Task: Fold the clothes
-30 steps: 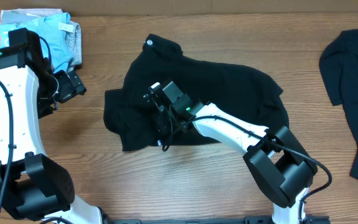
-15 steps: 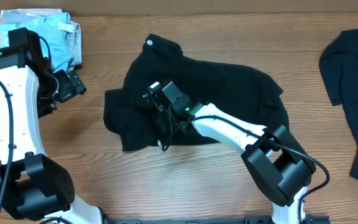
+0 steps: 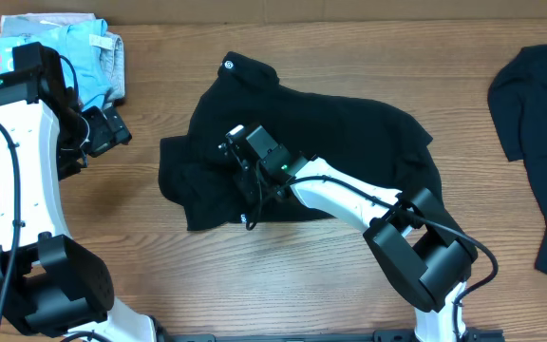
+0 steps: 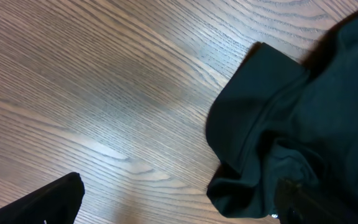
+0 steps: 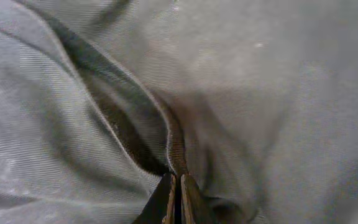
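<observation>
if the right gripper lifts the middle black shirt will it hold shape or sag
Likely sags: the black T-shirt lies crumpled in soft folds. The right gripper pinches just one thin fold, so the rest would probably drape and drag.

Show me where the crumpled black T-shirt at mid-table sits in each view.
Overhead: black T-shirt at the centre of the table.
Left wrist: black T-shirt along the right side, on the table.
Right wrist: black T-shirt fills the picture, looking grey; right gripper shut on a fold.
Shared landmark: the table's wood grain, overhead and left wrist only.
</observation>
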Robot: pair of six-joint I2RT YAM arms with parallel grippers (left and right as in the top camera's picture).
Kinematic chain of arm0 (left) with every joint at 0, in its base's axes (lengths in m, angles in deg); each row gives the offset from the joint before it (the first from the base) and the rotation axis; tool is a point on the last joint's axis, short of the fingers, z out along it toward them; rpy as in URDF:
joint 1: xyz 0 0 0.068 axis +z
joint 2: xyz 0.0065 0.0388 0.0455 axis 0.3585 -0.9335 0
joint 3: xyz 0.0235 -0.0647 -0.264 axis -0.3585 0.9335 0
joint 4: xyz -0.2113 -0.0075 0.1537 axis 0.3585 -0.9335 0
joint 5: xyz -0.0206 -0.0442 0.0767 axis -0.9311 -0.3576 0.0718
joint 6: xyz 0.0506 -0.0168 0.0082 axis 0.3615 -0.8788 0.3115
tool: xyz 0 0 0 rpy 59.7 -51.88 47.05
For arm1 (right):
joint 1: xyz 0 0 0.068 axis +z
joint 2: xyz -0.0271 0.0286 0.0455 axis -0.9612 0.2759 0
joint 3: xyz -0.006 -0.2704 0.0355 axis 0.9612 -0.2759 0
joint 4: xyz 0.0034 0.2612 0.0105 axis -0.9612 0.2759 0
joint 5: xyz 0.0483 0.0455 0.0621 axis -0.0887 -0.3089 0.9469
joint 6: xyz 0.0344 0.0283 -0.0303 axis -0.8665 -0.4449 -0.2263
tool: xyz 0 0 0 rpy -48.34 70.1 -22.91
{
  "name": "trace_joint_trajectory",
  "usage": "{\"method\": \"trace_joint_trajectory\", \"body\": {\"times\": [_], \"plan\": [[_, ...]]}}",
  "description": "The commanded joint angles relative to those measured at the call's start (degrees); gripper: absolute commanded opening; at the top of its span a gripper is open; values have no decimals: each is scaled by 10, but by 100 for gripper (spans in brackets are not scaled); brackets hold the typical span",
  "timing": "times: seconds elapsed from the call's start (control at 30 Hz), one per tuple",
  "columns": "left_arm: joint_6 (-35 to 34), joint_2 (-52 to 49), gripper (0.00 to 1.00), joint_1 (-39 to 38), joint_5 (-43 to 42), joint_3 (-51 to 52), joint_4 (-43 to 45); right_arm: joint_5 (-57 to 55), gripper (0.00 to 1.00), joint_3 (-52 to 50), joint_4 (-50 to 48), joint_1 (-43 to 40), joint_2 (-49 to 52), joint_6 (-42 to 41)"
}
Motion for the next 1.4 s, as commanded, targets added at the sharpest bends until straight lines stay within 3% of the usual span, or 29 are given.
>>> {"method": "trace_joint_trajectory", "body": {"times": [0.0, 0.23, 0.37, 0.4, 0.43, 0.5, 0.6, 0.8, 0.87, 0.9, 1.0, 1.1, 1.27, 1.3, 1.33, 1.37], "plan": [[11, 1, 100, -4, -6, -11, 1, -48, 4, 31, -6, -9, 4, 2], [17, 1, 100, -5, -40, -11, 1, -67, 4, 51, -34, -36, 4, 2], [71, 1, 100, -21, -87, -8, 11, -88, 4, 51, -52, -47, 4, 2], [75, 1, 100, -28, -93, -7, 14, -88, 12, 51, -54, -48, 4, 2], [76, 0, 100, -37, -98, -6, 17, -88, 34, 51, -54, -48, 4, 2], [79, 0, 100, -59, -104, -5, 22, -88, 100, 53, -50, -48, 4, 2], [88, 0, 100, -103, -114, -5, 25, -88, 100, 72, -3, -48, 1, -16], [86, -10, 97, -210, -113, -4, 24, -109, 100, 152, 176, -73, -28, -126], [75, -22, 87, -245, -113, 1, 23, -109, 100, 173, 242, -97, -43, -169], [56, -33, 74, -268, -111, 7, 23, -107, 100, 180, 287, -120, -55, -200], [30, -60, 59, -299, -112, 26, 29, -100, 100, 181, 368, -183, -74, -241], [21, -89, 50, -304, -112, 42, 48, -99, 100, 181, 437, -262, -78, -272], [22, -134, 36, -301, -116, 45, 54, -60, 100, 180, 489, -383, -78, -252], [25, -142, 33, -301, -123, 45, 52, -53, 97, 180, 498, -404, -78, -244], [28, -151, 19, -302, -130, 46, 52, -47, 89, 179, 506, -423, -78, -236], [31, -158, 4, -304, -139, 47, 52, -45, 74, 176, 511, -440, -78, -234]]}}
